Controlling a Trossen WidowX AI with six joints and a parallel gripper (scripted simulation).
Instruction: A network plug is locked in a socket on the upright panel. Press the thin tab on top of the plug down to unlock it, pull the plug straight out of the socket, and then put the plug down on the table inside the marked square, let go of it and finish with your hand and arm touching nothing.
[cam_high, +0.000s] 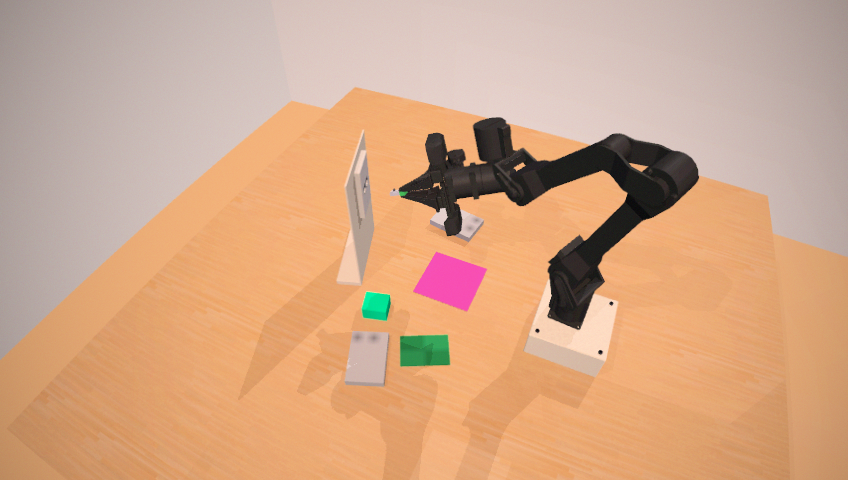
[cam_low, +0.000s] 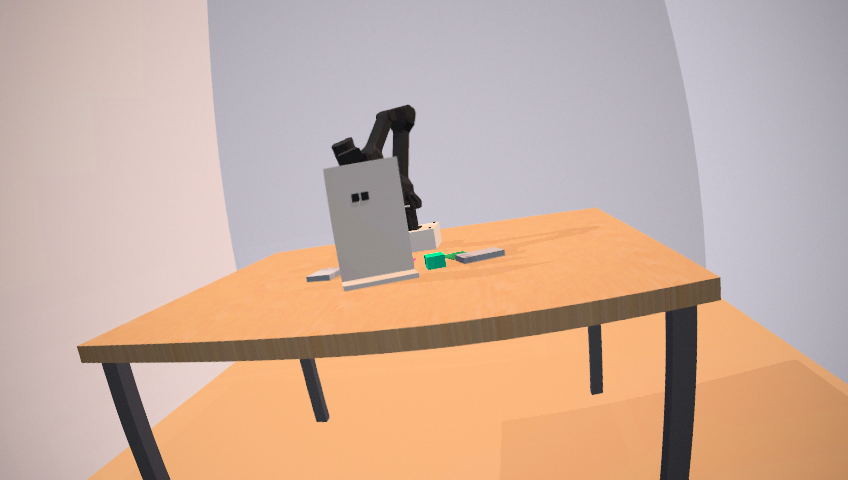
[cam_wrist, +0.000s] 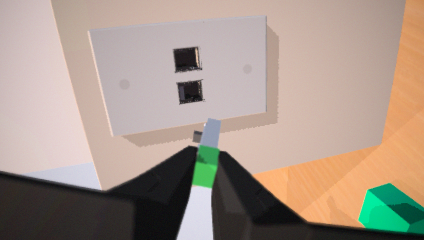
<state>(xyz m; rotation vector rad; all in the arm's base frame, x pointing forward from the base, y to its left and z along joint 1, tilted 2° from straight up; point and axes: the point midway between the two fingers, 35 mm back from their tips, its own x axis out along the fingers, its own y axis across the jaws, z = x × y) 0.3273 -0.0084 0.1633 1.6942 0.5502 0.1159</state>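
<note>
The plug (cam_high: 394, 192) (cam_wrist: 206, 167), pale grey with a green band, is out of the panel, with a gap between its front end and the socket plate (cam_high: 360, 178) (cam_wrist: 145, 60). My gripper (cam_high: 402, 193) (cam_wrist: 205, 158) is shut on the plug and holds it high above the table. The upright panel (cam_high: 365, 243) (cam_low: 368, 237) (cam_wrist: 340, 75) carries two empty sockets, an upper one (cam_wrist: 187, 59) and a lower one (cam_wrist: 190, 92) in the wrist view. A magenta square (cam_high: 450, 280) lies flat on the table. The panel hides the gripper and plug in the exterior view.
A green block (cam_high: 376, 305) (cam_low: 435, 260) (cam_wrist: 385, 205) stands near the panel's foot. A flat green rectangle (cam_high: 424, 350) and a grey plate (cam_high: 367, 359) (cam_low: 480, 255) lie beyond it. Another grey plate (cam_high: 471, 226) (cam_low: 322, 275) lies below the hand. The arm's white base (cam_high: 565, 350) stands at the right.
</note>
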